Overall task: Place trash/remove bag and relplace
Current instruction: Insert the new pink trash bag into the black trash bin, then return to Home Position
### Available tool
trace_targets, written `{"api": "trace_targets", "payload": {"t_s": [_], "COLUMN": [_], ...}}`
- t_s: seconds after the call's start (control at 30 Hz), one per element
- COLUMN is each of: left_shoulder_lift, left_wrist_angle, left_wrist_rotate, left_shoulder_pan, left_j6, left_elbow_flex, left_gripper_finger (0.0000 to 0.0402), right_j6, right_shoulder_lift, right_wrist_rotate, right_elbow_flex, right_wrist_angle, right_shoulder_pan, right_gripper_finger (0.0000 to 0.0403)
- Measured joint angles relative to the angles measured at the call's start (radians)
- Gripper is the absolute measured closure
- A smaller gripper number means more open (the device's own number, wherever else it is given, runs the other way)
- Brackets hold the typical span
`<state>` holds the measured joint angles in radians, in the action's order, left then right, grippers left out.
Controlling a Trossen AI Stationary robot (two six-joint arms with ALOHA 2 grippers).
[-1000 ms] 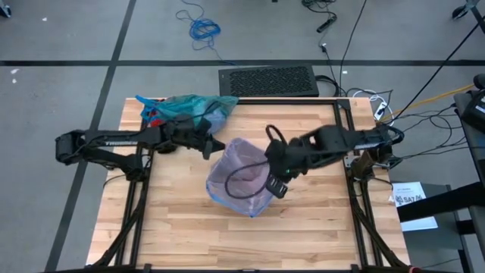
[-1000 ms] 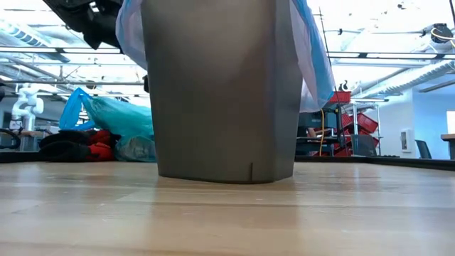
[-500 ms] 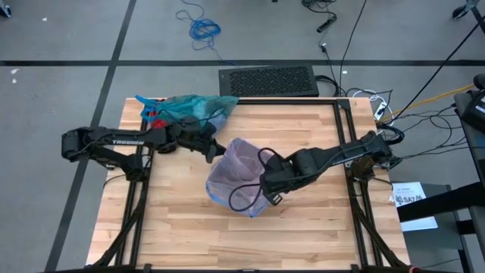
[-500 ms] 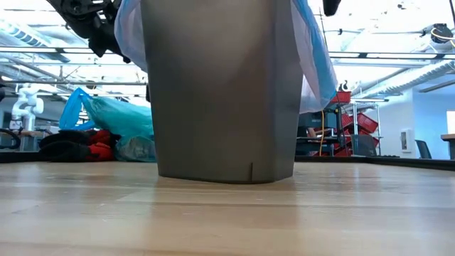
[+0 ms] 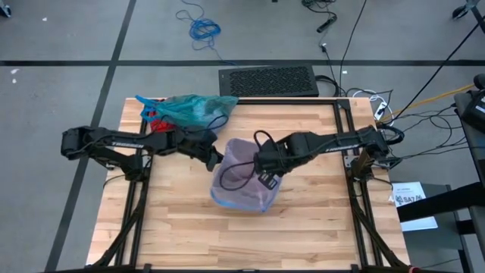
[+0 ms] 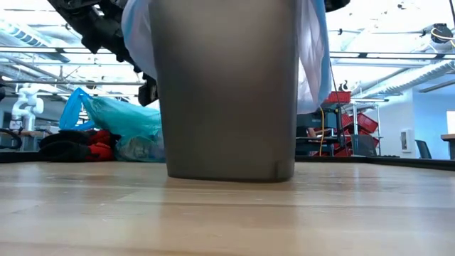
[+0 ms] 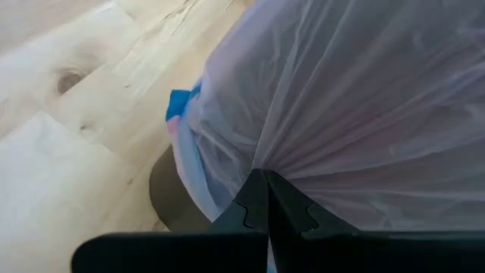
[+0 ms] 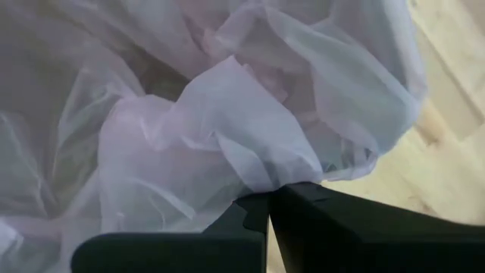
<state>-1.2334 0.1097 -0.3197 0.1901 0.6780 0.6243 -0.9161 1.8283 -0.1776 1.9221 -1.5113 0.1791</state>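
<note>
A grey bin [image 6: 227, 99] stands on the table, lined with a pale pink translucent bag [image 5: 241, 173] whose blue edge [image 7: 179, 106] hangs over the rim. My left gripper [image 5: 217, 157] is shut on this bag at the bin's left side. My right gripper [image 5: 264, 173] is shut on it over the bin's right side. The teal-green bag [image 5: 191, 108] lies crumpled on the table near the far left corner beside something red [image 6: 99, 146]; no gripper touches it. My left gripper pinches the pink bag's film [image 7: 265, 161] between its two shut fingers, on the part draped outside the bin's left rim. Folds fan out from the fingertips, drawn taut. The arm reaches in sloping down from the table's left. My right gripper pinches a bunched fold of the pink film [image 8: 254, 173] between its shut fingers near the bin's right rim, coming from the table's right. One layer or several, I cannot tell. The film around it is crumpled and slack.
A black vented box [image 5: 268, 80] sits beyond the table's far edge. Cables [image 5: 379, 106] lie at the far right corner. Bare wood [image 5: 189, 235] stretches along the near side of the table.
My right gripper moved down over the bin's right rim, staying shut. My left gripper moved a little toward the near side. The bin turned about and slid slightly on the table.
</note>
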Motion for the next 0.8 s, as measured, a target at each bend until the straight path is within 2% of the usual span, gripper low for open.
{"api": "trace_targets", "payload": {"t_s": [0.23,0.5,0.8], "left_shoulder_lift": [0.087,0.227,0.295], "left_wrist_angle": [-0.066,-0.16,-0.297], "left_wrist_rotate": [0.08,0.161,0.172], "left_shoulder_pan": [-0.012,-0.012,-0.023], "left_j6": [0.021,0.023,0.024], "left_elbow_flex": [-0.001,0.0,0.0], "left_gripper_finger": [0.0402,0.0402,0.0402], "right_j6": [0.103,0.201,0.27], "right_shoulder_lift": [-0.001,-0.022,-0.087], "right_wrist_rotate": [-0.008,-0.021,-0.04], "right_elbow_flex": [0.0,0.0,-0.023], "right_wrist_angle": [0.001,-0.033,-0.056], "right_shoulder_pan": [-0.055,-0.062,-0.075], "right_gripper_finger": [0.0403,0.0403,0.0403]}}
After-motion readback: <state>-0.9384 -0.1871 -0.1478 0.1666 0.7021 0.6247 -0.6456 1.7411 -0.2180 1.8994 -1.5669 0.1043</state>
